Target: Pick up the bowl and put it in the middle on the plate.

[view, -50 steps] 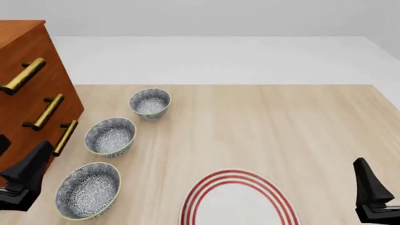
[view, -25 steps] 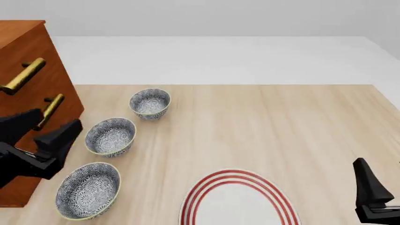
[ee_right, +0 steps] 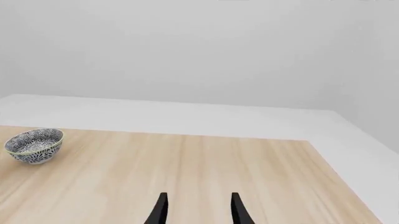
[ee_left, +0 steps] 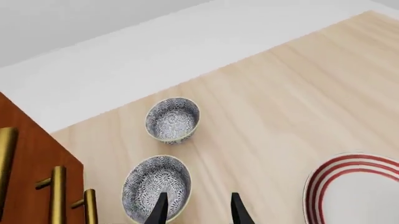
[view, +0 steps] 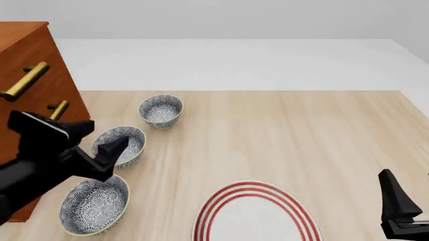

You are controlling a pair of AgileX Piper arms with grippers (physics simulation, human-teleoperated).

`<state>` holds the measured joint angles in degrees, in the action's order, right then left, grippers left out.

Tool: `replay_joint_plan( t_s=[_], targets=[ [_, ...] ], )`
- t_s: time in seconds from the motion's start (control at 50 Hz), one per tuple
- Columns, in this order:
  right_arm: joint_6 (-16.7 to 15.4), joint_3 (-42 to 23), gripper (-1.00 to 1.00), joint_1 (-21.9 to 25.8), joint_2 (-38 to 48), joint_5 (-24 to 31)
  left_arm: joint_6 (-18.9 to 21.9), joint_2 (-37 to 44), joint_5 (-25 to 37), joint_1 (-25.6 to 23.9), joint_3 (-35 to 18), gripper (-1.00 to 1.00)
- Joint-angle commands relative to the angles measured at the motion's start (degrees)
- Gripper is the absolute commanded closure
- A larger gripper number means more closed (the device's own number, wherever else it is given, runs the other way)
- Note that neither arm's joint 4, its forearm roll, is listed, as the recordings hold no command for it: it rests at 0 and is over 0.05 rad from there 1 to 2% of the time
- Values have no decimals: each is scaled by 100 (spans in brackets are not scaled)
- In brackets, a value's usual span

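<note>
My left gripper is hanging over the middle bowl, arm angled forward across the table, jaws released and holding nothing. The near bowl is lying just behind them, the far bowl ahead. The plate is sitting well off to their right. My right gripper is resting low beside the plate, jaws parted, empty.

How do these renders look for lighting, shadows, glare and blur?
Front view: flat, even light, only faint soft shadows under the bowls, none hard; the plate is cut off by the bottom edge. Left wrist view: sharp throughout, no glare on the brass handles. Right wrist view: crisp, no blur, pale featureless backdrop.
</note>
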<state>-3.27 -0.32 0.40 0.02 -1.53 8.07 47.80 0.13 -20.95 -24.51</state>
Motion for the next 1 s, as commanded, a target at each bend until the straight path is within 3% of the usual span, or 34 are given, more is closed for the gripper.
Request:
replay_joint_plan(
  t_s=[0.02, 0.1, 0.14, 0.28, 0.34, 0.42, 0.7, 0.84, 1.0],
  targets=[
    [-34, 1, -100, 6, 0, -20, 73, 722, 21, -51, -247, -100],
    [26, -13, -100, -1, 0, 27, 526, 901, 205, -240, -385, -100],
    [-43, -6, -100, 9, -1, -17, 340, 1078, 441, -275, -558, -100],
    [-17, -9, -100, 7, 0, -2, 391, 1469, 950, -497, -1008, -100],
    [-29, -1, -100, 8, 0, -15, 591, 1665, 1062, -471, -1014, -100],
    [28, -22, -100, 2, 0, 37, 457, 1657, 1209, -465, -1159, -100],
    [-6, 2, -100, 8, 0, -7, 509, 2110, 1400, -193, -1353, -100],
    [-35, 6, -100, 12, 0, -27, 826, 2324, 1325, 19, -1336, -100],
    [-32, 8, -100, 12, 0, -27, 857, 2629, 1328, 12, -1485, -100]
  ],
)
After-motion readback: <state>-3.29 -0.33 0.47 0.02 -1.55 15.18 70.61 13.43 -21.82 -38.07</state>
